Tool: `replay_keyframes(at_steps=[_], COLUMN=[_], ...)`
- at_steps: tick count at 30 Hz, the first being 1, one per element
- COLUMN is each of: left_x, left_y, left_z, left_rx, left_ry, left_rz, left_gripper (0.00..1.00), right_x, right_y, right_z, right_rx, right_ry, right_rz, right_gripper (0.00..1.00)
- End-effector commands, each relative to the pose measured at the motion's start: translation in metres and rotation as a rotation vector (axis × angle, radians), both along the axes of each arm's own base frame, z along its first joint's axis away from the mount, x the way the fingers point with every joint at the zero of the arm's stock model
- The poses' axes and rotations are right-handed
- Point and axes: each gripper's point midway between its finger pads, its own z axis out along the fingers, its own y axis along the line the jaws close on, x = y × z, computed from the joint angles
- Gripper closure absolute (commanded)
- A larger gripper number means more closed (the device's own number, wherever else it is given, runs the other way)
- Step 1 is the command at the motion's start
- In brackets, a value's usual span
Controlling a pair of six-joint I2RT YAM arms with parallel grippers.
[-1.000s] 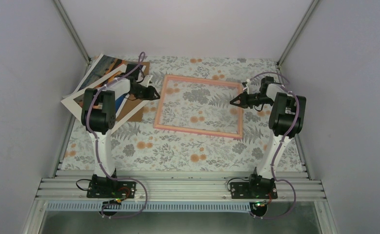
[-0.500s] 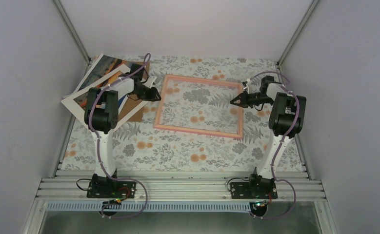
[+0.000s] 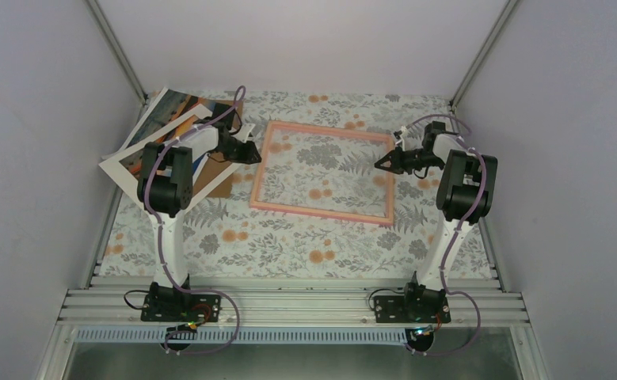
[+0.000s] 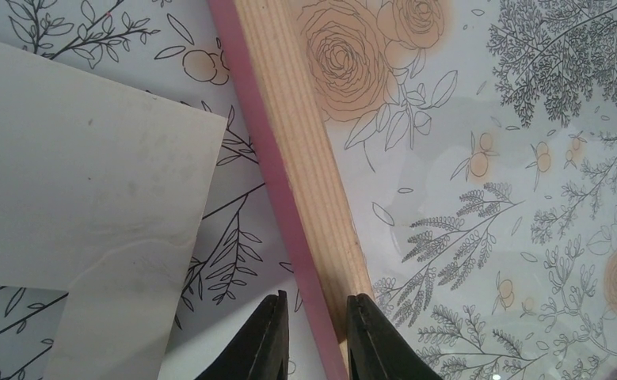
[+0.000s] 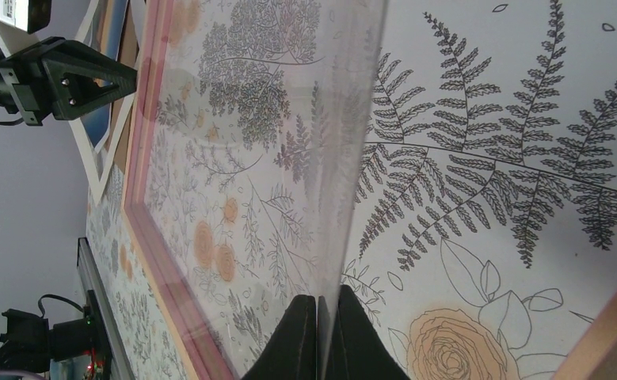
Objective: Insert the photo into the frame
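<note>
The pink frame lies flat on the flowered table, mid-back. My left gripper is at its left rail; in the left wrist view the gripper is open, its jaws astride the pink-and-wood rail. My right gripper is at the frame's right side; in the right wrist view the gripper is shut on the edge of a clear pane, tilted up over the frame. The photo lies at the back left, partly under the white mat.
A white mat border and a brown cardboard sheet overlap the photo at the back left; the mat also shows in the left wrist view. Grey walls close in on the left, right and back. Arm bases stand on the near rail.
The left arm has shifted a little, its gripper still at the frame's left rail. The right gripper has edged slightly toward the back, still holding the pane.
</note>
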Motion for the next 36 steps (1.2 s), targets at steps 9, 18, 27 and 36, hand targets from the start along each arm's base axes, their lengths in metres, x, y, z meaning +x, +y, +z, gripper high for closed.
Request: replay_keyframes(at_steps=[9, 18, 27, 36], left_x=[-0.004, -0.007, -0.006, -0.008], left_y=[0.016, 0.014, 0.014, 0.013], left_z=[-0.031, -0.034, -0.034, -0.034], left_rx=[0.094, 0.091, 0.094, 0.093], left_ry=[0.052, 0.062, 0.061, 0.063], left_rz=[0.028, 0.025, 0.028, 0.028], left_gripper=[0.81, 0.82, 0.83, 0.83], right_x=[-0.001, 0.0, 0.005, 0.009], right_y=[0.0, -0.001, -0.008, -0.004], right_z=[-0.002, 0.0, -0.002, -0.008], right_rx=[0.043, 0.046, -0.026, -0.059], right_ry=[0.005, -0.002, -0.03, -0.033], right_rz=[-0.064, -0.118, -0.116, -0.112], right_gripper=[0.96, 0.96, 0.96, 0.96])
